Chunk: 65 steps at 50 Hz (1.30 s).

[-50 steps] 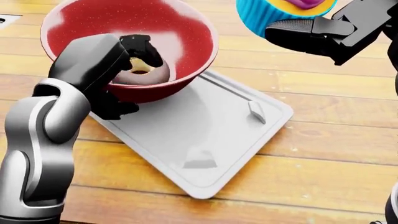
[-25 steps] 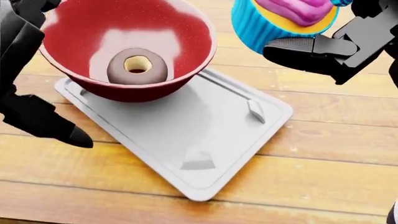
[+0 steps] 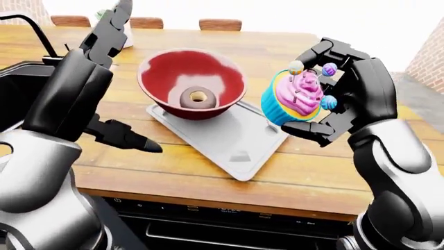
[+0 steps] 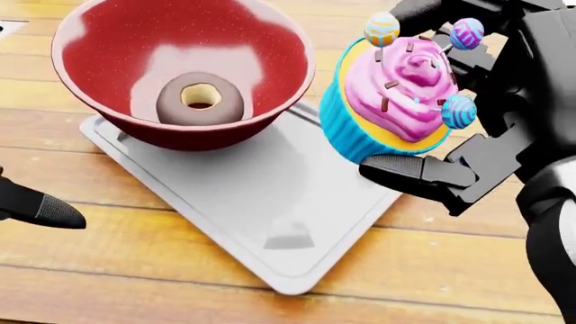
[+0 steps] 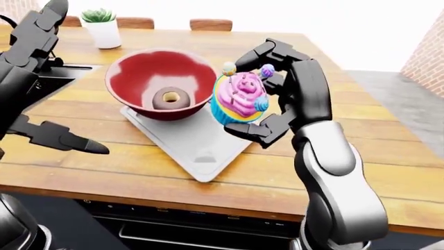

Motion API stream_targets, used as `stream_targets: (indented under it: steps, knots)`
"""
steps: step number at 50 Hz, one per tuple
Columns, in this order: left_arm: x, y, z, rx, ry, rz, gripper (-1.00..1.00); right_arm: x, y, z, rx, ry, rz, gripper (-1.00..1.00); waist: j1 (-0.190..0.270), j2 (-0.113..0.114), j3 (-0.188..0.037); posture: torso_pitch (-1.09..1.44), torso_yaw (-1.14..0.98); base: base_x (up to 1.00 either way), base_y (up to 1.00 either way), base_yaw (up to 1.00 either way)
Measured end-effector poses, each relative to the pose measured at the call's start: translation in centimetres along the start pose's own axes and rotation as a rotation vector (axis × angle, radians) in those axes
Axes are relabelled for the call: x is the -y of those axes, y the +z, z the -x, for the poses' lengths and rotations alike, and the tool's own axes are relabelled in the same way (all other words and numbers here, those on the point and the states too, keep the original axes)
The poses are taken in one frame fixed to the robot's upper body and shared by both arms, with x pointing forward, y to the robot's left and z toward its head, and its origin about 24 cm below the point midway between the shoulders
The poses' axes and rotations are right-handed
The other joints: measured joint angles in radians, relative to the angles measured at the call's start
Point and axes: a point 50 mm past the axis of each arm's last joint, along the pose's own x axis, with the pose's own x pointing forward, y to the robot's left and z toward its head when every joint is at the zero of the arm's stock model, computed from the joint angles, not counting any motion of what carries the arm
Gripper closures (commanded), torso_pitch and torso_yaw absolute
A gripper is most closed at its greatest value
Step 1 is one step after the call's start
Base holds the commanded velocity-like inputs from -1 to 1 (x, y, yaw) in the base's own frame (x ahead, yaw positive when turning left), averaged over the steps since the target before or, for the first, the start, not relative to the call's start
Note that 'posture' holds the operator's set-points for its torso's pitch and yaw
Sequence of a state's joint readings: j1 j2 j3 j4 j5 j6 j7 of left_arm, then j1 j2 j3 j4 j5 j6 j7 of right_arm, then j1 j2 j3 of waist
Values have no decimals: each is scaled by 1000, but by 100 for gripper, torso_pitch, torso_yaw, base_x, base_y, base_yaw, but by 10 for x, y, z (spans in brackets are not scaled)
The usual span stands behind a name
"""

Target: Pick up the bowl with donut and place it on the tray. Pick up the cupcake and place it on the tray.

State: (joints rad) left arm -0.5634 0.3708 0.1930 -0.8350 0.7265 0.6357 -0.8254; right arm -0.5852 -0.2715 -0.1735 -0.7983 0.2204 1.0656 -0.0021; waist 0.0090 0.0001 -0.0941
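A red bowl (image 3: 191,78) with a brown donut (image 3: 198,97) in it sits on the upper-left end of the grey tray (image 3: 239,138). My right hand (image 3: 310,91) is shut on the cupcake (image 3: 295,99), which has a blue wrapper and pink frosting. It holds the cupcake in the air over the tray's right edge. My left hand (image 3: 128,83) is open and empty, to the left of the bowl and apart from it. In the head view only the left hand's thumb tip (image 4: 45,209) shows, at the left edge.
The tray lies at an angle on a wooden counter (image 3: 312,172). A dark sink (image 3: 21,83) is at the left. A potted plant (image 5: 100,26) and chair backs (image 3: 218,24) stand along the top edge. A dark oven front (image 3: 229,224) runs below the counter.
My left hand has let go of the bowl and drawn away to the left. My right hand has brought the cupcake down and left, over the tray's right edge.
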Motion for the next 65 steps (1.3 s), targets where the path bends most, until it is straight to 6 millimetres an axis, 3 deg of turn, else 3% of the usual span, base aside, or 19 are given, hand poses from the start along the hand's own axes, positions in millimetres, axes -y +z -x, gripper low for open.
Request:
stream_targets:
  steps: [9,19,43,46,61,65]
  knots:
    - [1,-3,0,2,1,0,-100,-22,-50,-11,-135,34,25,100,-4,6,-11,-20,0,0,0,0]
    - [2,-3,2,6,3,1,-100,-23,-45,-22,-73,-22,70,100,-7,9,-24,-20,0,0,0,0]
    - [5,-5,4,6,0,-1,-100,-35,-94,-41,-201,-71,130,100,-6,14,-34,-20,0,0,0,0]
    - [7,-6,4,3,-1,1,-100,-36,-97,-41,-213,-74,135,85,-5,14,-34,-20,0,0,0,0]
    - [5,-6,4,7,4,-1,-100,-41,-109,-40,-234,-66,139,68,-5,14,-39,-20,0,0,0,0]
    - [5,-7,4,6,5,-1,-100,-42,-110,-41,-231,-60,142,48,-6,14,-39,-20,0,0,0,0]
